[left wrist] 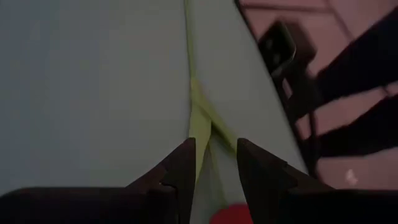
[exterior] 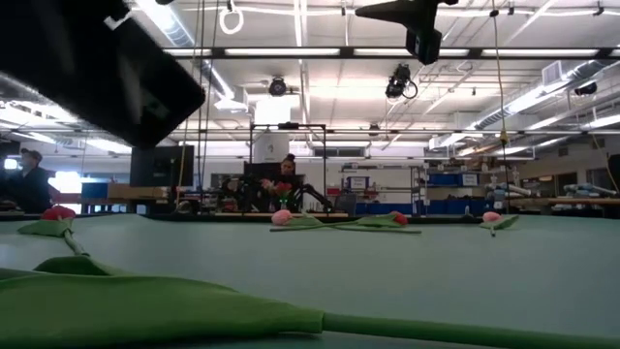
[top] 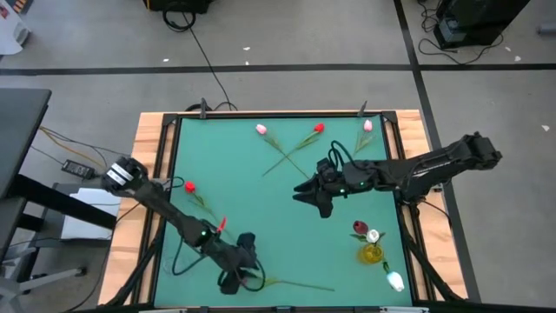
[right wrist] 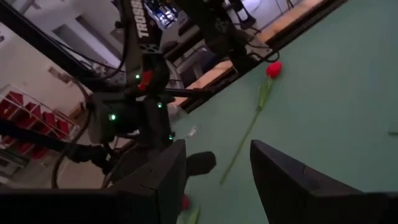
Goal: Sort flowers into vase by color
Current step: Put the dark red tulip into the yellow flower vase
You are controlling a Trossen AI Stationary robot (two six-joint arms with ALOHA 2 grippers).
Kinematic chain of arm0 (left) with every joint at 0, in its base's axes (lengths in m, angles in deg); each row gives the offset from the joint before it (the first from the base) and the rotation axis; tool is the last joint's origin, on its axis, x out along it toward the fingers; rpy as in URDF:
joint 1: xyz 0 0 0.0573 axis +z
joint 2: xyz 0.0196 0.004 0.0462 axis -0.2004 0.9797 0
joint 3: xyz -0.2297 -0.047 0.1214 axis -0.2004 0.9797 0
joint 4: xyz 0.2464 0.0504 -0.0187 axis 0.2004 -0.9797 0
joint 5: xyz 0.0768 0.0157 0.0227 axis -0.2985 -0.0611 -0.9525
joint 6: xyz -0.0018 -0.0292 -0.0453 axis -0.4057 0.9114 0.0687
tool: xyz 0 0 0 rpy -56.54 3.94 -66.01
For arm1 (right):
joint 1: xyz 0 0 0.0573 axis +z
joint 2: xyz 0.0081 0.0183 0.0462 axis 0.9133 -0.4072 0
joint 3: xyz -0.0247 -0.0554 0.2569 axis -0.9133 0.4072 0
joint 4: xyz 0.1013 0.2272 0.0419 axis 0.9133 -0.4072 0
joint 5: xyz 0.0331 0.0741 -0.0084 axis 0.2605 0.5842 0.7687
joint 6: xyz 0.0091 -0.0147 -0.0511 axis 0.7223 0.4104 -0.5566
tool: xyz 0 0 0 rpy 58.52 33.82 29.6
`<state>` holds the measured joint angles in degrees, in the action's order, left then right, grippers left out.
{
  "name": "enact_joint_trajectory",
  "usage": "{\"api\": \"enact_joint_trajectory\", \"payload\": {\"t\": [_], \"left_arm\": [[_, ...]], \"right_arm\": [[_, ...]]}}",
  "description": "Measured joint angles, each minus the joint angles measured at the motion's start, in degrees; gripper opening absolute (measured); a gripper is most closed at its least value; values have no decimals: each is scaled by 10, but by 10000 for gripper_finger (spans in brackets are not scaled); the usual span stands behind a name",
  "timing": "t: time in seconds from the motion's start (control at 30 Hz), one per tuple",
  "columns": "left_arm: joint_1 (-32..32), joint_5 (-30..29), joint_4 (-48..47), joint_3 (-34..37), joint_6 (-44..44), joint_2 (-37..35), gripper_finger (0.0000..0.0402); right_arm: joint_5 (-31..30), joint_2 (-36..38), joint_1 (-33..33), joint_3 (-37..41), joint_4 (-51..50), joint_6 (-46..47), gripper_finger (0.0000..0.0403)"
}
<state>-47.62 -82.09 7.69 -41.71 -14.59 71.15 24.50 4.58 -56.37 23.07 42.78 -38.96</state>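
A broad green leaf and its stem lie closest to the low camera, at the table's near edge. The left gripper straddles this flower, fingers not visibly clamped. The right gripper hovers mid-table, open and empty. Other flowers lie across the far side. The vase stands near the right edge, holding three.

Tulips lie scattered on green mat; some fill vase.

matt green mat on a pale wood table; clear yellowish glass vase
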Motion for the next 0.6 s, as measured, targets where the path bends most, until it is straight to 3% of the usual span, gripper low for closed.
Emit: {"api": "enact_joint_trajectory", "payload": {"t": [0.6], "left_arm": [[-15,1,23,-1,-48,80,120]], "right_arm": [[-12,-9,0,0,5,41,187]]}}
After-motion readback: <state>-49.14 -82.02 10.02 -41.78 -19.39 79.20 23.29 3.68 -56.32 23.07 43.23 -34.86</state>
